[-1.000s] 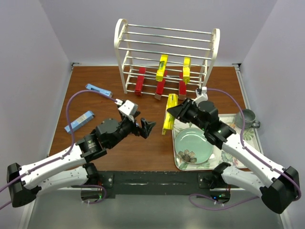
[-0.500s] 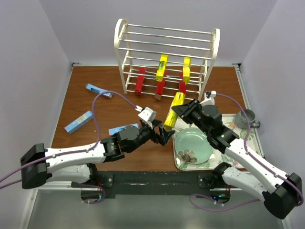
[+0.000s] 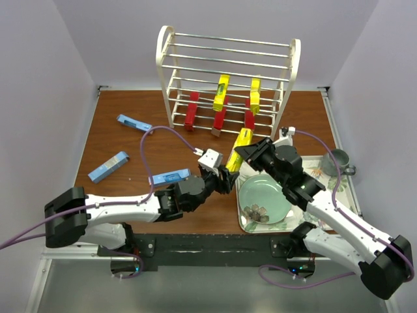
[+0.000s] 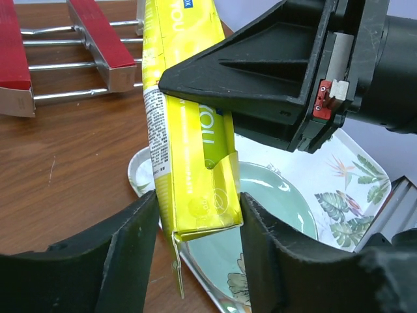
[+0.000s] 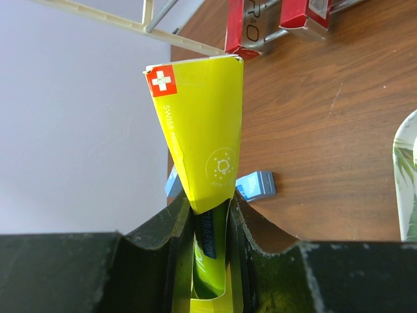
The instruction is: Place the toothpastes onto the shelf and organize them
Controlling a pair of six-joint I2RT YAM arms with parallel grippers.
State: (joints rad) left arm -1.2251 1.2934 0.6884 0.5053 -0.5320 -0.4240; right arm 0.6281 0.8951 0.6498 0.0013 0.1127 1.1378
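While both arms meet over the middle of the tabletop (image 3: pixel 186 147), one yellow box (image 3: pixel 244 137) sits between them, tilted, top end toward the shelf (image 3: pixel 165 65), bottom end over the tray (image 3: pixel 345 189) edge. Right gripper (image 3: pixel 242 151) is clamped tight on this box partway along its length; its wrist view shows both fingers (image 5: pixel 163 241) pressed on the box sides. Left gripper (image 3: pixel 227 177) is at the box's lower end, narrowed to box width, with a finger (image 4: pixel 130 254) against each side of the end, so it grips the same box. An end flap on that lower end hangs loose. On the shelf's lower rungs sit three red boxes (image 3: pixel 191 111) (image 3: pixel 219 119) (image 3: pixel 249 119), and two more yellow ones (image 3: pixel 222 92) (image 3: pixel 255 94) a tier up, all slanted. Three blue boxes (image 3: pixel 135 123) (image 3: pixel 109 166) (image 3: pixel 169 176) lie flat on the tabletop left of the arms, well apart from the shelf. Tray holds a green plate (image 3: pixel 260 195); a grey mug (image 3: pixel 335 162) is at its far right corner.
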